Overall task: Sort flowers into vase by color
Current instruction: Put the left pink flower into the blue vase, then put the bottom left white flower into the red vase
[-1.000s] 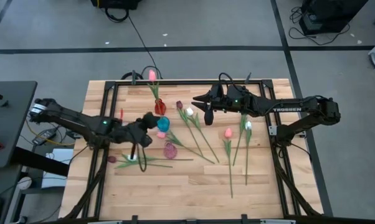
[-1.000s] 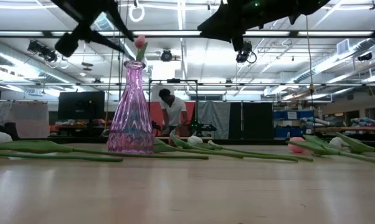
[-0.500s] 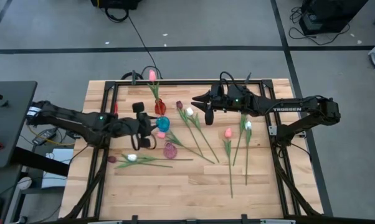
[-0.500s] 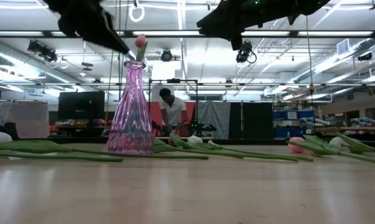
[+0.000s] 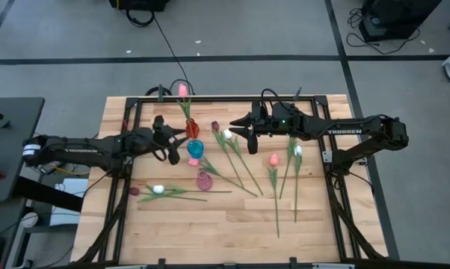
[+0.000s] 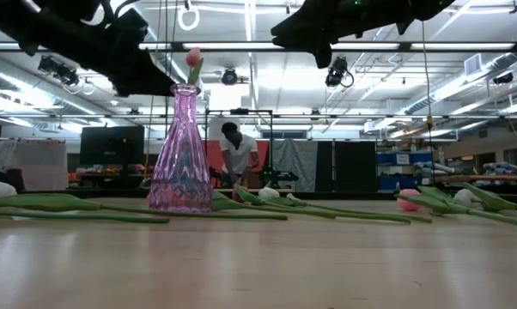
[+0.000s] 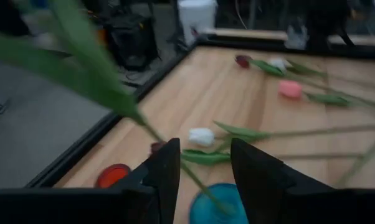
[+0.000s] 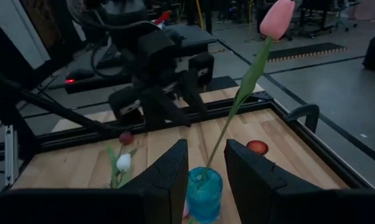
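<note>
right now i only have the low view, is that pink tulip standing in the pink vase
Observer: No. The pink tulip has its stem in the blue vase, which the pink vase hides from you.
Operator: where's the left gripper then
Observer: The left gripper is right at the blue vase, open, and its wrist view shows the stem between its fingers, not clamped.
Operator: right one holding anything
Observer: No. The right gripper is open and empty, facing the blue vase.

A wooden table [image 5: 232, 224] carries loose tulips [image 5: 240, 161] (lying flat) and three vases [image 5: 196, 149].
</note>
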